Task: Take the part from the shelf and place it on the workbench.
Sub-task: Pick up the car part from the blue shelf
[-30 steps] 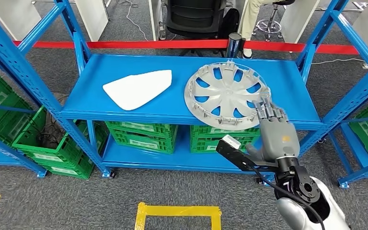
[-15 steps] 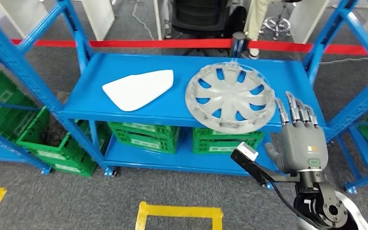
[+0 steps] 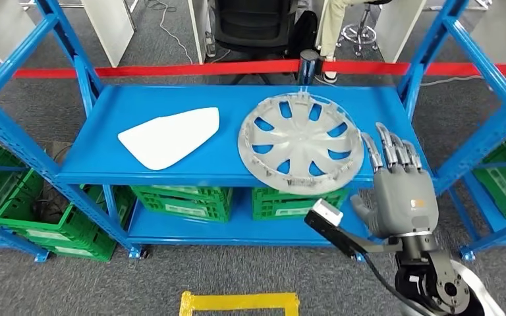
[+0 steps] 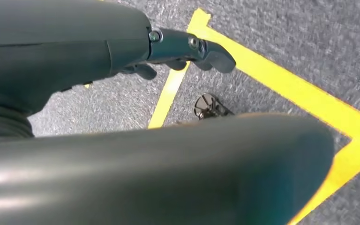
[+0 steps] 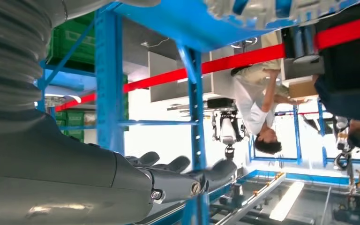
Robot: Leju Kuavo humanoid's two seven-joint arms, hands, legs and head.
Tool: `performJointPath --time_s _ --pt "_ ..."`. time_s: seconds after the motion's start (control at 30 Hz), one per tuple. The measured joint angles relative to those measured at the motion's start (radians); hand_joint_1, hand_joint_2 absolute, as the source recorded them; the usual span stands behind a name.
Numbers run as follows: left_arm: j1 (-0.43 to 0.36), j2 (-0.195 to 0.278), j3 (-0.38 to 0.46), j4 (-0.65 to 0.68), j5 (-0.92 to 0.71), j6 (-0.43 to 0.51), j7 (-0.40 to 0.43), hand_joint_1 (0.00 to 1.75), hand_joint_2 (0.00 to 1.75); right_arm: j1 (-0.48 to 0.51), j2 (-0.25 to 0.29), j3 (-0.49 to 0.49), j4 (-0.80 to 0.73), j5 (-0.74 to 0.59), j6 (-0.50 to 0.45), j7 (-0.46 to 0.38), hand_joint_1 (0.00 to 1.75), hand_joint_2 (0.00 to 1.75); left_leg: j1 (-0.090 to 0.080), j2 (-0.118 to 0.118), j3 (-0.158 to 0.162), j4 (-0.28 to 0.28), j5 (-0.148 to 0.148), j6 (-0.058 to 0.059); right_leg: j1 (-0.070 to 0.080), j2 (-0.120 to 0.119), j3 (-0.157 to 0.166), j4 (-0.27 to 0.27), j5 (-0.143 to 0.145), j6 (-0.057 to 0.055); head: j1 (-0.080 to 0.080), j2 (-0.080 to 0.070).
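Still in the reach step, the right hand (image 3: 403, 197) hovers empty with fingers (image 3: 389, 148) spread, just beside the round silver plastic wheel cover (image 3: 300, 144) lying on the blue metal shelf (image 3: 171, 105). Next it should probably go under the rim. Compared with earlier, the hand stands further from the rim.

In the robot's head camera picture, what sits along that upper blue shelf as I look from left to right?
White panel → silver wheel cover → the robot's raised right hand, in front of the shelf's right end.
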Motion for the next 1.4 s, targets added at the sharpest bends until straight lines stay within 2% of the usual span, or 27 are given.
performJointPath --time_s 0.07,0.1,0.2,0.23,0.27,0.3,0.37,0.4,0.43,0.5,0.57,0.6,0.63,0.7,0.73,0.77,0.8,0.87,0.9,0.97,1.0,1.03,1.07,1.2,1.23,1.3,1.4 --pt "0.001 0.000 0.000 0.001 0.001 0.002 0.001 0.00 0.00 0.004 -0.003 -0.006 -0.005 0.000 -0.004 0.000 0.00 1.75 0.003 -0.001 0.011 -0.006 -0.002 0.009 -0.001 -0.002 -0.007 0.020 -0.005 0.011 0.004 0.000" --pt "0.001 0.000 0.000 0.001 0.002 0.002 0.002 0.00 0.00 0.004 -0.006 -0.009 -0.008 -0.001 -0.005 0.000 0.00 1.75 0.004 -0.002 0.018 -0.009 -0.004 0.014 -0.001 -0.003 -0.024 0.051 -0.018 0.015 0.008 0.000" --pt "0.001 0.000 0.000 0.001 0.002 0.003 0.002 0.00 0.00 0.010 -0.009 -0.016 -0.012 -0.001 -0.006 -0.001 0.00 1.75 0.002 -0.006 0.031 -0.012 -0.015 0.026 -0.001 -0.004 -0.133 0.231 -0.079 0.021 0.025 0.000" --pt "0.002 0.000 0.000 0.002 0.002 0.003 0.002 0.00 0.00 0.014 -0.009 -0.016 -0.012 -0.001 -0.006 -0.001 0.00 1.75 0.000 -0.007 0.035 -0.012 -0.019 0.028 -0.001 -0.004 -0.167 0.274 -0.088 0.021 0.030 0.000" --pt "0.002 0.000 0.000 0.002 0.002 0.003 0.002 0.00 0.00 0.016 -0.010 -0.017 -0.012 -0.001 -0.006 -0.001 0.00 1.75 -0.002 -0.008 0.043 -0.012 -0.025 0.029 -0.001 -0.004 -0.186 0.283 -0.076 0.020 0.034 0.000" --pt "0.002 0.000 0.000 0.002 0.002 0.003 0.002 0.00 0.00 0.018 -0.011 -0.017 -0.012 -0.001 -0.006 -0.001 0.00 1.75 -0.005 -0.009 0.052 -0.012 -0.031 0.030 0.000 -0.004 -0.186 0.253 -0.042 0.016 0.038 0.000" --pt "0.002 -0.001 -0.001 0.002 0.002 0.004 0.002 0.00 0.00 0.018 -0.014 -0.018 -0.013 -0.001 -0.006 -0.001 0.00 1.75 -0.009 -0.011 0.068 -0.013 -0.045 0.029 0.005 -0.005 -0.150 0.125 0.052 -0.001 0.045 0.000" --pt "0.002 -0.002 -0.001 0.003 0.001 0.006 0.002 0.00 0.00 0.018 -0.015 -0.018 -0.014 -0.002 -0.007 -0.001 0.00 1.75 -0.009 -0.012 0.075 -0.013 -0.050 0.027 0.010 -0.007 -0.135 0.071 0.063 -0.010 0.047 0.000" --pt "0.000 -0.003 -0.001 0.003 -0.001 0.008 0.001 0.00 0.00 0.019 -0.016 -0.019 -0.015 -0.004 -0.008 -0.002 0.00 1.75 -0.010 -0.012 0.077 -0.013 -0.055 0.024 0.015 -0.009 -0.120 0.037 0.062 -0.017 0.049 0.000" --pt "-0.001 -0.004 -0.005 0.003 -0.004 0.015 0.002 0.00 0.00 0.022 -0.017 -0.021 -0.018 -0.017 -0.010 -0.003 0.00 1.75 -0.010 -0.011 0.085 -0.008 -0.057 0.014 0.021 -0.010 -0.112 0.011 0.051 -0.030 0.051 0.000" --pt "0.000 -0.004 -0.011 0.003 -0.005 0.017 0.002 0.00 0.00 0.027 -0.018 -0.023 -0.021 -0.046 -0.011 -0.003 0.00 1.75 -0.010 -0.009 0.088 0.009 -0.061 0.003 0.016 -0.009 -0.089 -0.005 0.075 -0.039 0.050 0.000" --pt "0.000 -0.003 -0.013 0.003 -0.004 0.017 0.002 0.00 0.00 0.028 -0.017 -0.023 -0.021 -0.062 -0.011 -0.003 0.00 1.75 -0.008 -0.008 0.078 0.031 -0.073 -0.002 0.013 -0.010 -0.077 -0.008 0.073 -0.041 0.047 0.000" --pt "-0.001 -0.003 -0.015 0.003 -0.004 0.017 0.003 0.00 0.00 0.029 -0.016 -0.023 -0.022 -0.078 -0.010 -0.002 0.00 1.75 -0.006 -0.007 0.055 0.072 -0.091 -0.007 0.011 -0.010 -0.066 -0.010 0.073 -0.043 0.043 0.000" --pt "-0.004 -0.002 -0.018 0.003 -0.003 0.020 0.004 0.00 0.00 0.032 -0.015 -0.020 -0.021 -0.101 -0.004 0.003 0.00 1.75 0.001 -0.005 -0.018 0.183 -0.137 -0.015 0.009 -0.011 -0.060 -0.010 0.068 -0.046 0.034 0.000" --pt "-0.004 -0.001 -0.018 0.003 -0.002 0.023 0.006 0.00 0.00 0.035 -0.014 -0.018 -0.020 -0.110 0.002 0.007 0.00 1.75 0.005 -0.005 -0.054 0.228 -0.149 -0.018 0.008 -0.011 -0.057 -0.010 0.064 -0.046 0.031 0.000" --pt "-0.003 -0.001 -0.019 0.003 -0.001 0.028 0.007 0.00 0.00 0.040 -0.014 -0.015 -0.018 -0.115 0.007 0.011 0.00 1.75 0.009 -0.004 -0.076 0.244 -0.145 -0.021 0.006 -0.011 -0.053 -0.010 0.060 -0.044 0.029 0.000" --pt "-0.002 -0.001 -0.020 0.003 0.000 0.033 0.010 0.00 0.00 0.045 -0.014 -0.013 -0.016 -0.120 0.011 0.016 0.00 1.75 0.012 -0.003 -0.082 0.226 -0.119 -0.024 0.003 -0.010 -0.047 -0.009 0.054 -0.041 0.027 0.000" --pt "0.001 0.001 -0.020 0.004 0.002 0.042 0.017 0.00 0.00 0.057 -0.014 -0.009 -0.009 -0.135 0.015 0.025 0.00 1.75 0.019 -0.002 -0.052 0.114 -0.033 -0.031 -0.004 -0.009 -0.034 -0.007 0.040 -0.030 0.021 0.000" --pt "0.001 0.001 -0.021 0.004 0.002 0.045 0.022 0.00 0.00 0.062 -0.013 -0.008 -0.003 -0.147 0.014 0.028 0.00 1.75 0.019 -0.001 -0.036 0.059 -0.015 -0.034 -0.006 -0.009 -0.029 -0.004 0.034 -0.023 0.017 0.000" --pt "0.000 0.002 -0.022 0.004 0.003 0.048 0.031 0.00 0.00 0.071 -0.013 -0.005 0.013 -0.172 0.007 0.030 0.00 1.75 0.017 -0.001 -0.016 0.013 -0.011 -0.028 -0.005 -0.008 -0.027 0.001 0.024 -0.009 0.009 0.000" --pt "0.000 0.002 -0.023 0.004 0.003 0.049 0.038 0.00 0.00 0.076 -0.013 -0.005 0.022 -0.184 0.001 0.029 0.00 1.75 0.014 0.000 -0.013 0.013 -0.017 -0.019 -0.004 -0.008 -0.026 0.003 0.022 -0.002 0.008 0.000" --pt "0.000 0.003 -0.023 0.004 0.003 0.050 0.046 0.00 0.00 0.079 -0.014 -0.005 0.031 -0.195 -0.004 0.026 0.00 1.75 0.015 0.000 -0.009 0.015 -0.004 -0.012 -0.004 -0.008 -0.025 0.004 0.019 0.002 0.009 0.000" --pt "0.001 0.003 -0.024 0.004 0.003 0.051 0.054 0.00 0.00 0.082 -0.014 -0.004 0.040 -0.205 -0.009 0.023 0.00 1.75 0.016 -0.001 -0.009 0.015 0.006 -0.010 -0.004 -0.008 -0.022 0.004 0.019 0.003 0.011 0.000" --pt "-0.002 0.002 -0.025 0.004 0.004 0.047 0.058 0.00 0.00 0.084 -0.012 0.000 0.094 -0.250 -0.041 -0.002 0.00 1.75 0.017 -0.009 -0.011 0.013 0.008 -0.010 -0.003 -0.008 -0.016 -0.005 0.021 -0.014 0.027 0.000" --pt "-0.002 0.002 -0.025 0.004 0.004 0.044 0.055 0.00 0.00 0.085 -0.010 0.002 0.111 -0.260 -0.050 -0.009 0.00 1.75 0.016 -0.011 -0.011 0.013 0.007 -0.009 -0.003 -0.009 -0.015 -0.009 0.020 -0.016 0.032 0.000" --pt "-0.004 0.002 -0.026 0.004 0.004 0.042 0.051 0.00 0.00 0.087 -0.005 0.006 0.146 -0.275 -0.063 -0.020 0.00 1.75 0.015 -0.013 -0.011 0.013 0.005 -0.004 -0.004 -0.010 -0.017 -0.014 0.019 -0.018 0.042 0.000" --pt "-0.005 0.002 -0.026 0.004 0.006 0.041 0.048 0.00 0.00 0.090 0.004 0.012 0.187 -0.287 -0.073 -0.028 0.00 1.75 0.012 -0.013 -0.008 0.013 0.001 0.003 -0.006 -0.012 -0.021 -0.020 0.014 -0.009 0.051 0.000"
